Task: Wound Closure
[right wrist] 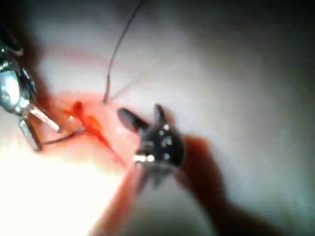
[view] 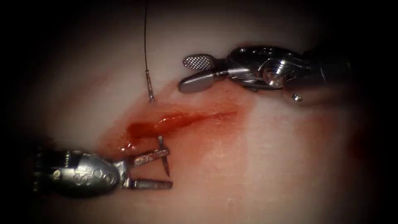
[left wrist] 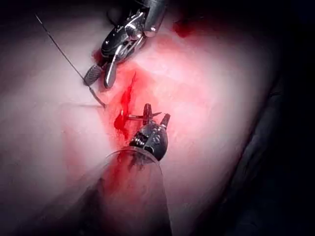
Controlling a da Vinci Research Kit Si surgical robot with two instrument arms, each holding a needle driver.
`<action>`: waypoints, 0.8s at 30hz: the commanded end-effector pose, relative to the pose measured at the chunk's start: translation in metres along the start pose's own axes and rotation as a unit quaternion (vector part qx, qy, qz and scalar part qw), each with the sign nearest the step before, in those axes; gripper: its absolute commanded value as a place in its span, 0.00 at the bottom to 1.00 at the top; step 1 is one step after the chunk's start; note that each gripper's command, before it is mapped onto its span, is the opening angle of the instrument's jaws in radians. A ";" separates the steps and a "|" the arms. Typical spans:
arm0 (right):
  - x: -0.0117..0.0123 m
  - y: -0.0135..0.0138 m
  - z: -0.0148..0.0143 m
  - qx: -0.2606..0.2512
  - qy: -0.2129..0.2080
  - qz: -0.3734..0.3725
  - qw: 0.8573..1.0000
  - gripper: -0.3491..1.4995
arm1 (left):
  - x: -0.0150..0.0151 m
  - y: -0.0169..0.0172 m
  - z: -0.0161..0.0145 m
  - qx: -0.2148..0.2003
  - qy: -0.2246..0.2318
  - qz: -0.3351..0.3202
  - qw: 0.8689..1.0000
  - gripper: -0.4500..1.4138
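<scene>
Our left claw stands spread on the near side of the cut, its upper jaw touching the needle's emerged tip. The needle passes through the tissue, its thread end surfacing beyond the cut. Our right claw hovers released, holding nothing, farther off.

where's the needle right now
In the endoscope view the needle passes through the tissue under the cut, its tip beside the left tool.

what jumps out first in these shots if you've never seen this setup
The red cut across the pale tissue draws the eye first. The needle pokes out of the tissue below the cut, by the open left tool, its swaged end with the thread standing above the cut. The right tool hovers open and empty above the cut's right half.
</scene>
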 end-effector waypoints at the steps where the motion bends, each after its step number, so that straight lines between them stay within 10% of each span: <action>1: -0.0005 0.0000 0.0008 0.001 0.000 0.000 1.000 0.75 | -0.0003 0.0004 0.0008 -0.001 0.001 0.000 1.000 0.50; 24: -0.0007 -0.0005 0.0018 0.001 -0.001 0.000 1.000 0.75 | -0.0032 -0.0015 0.0026 0.004 -0.012 0.017 1.000 0.51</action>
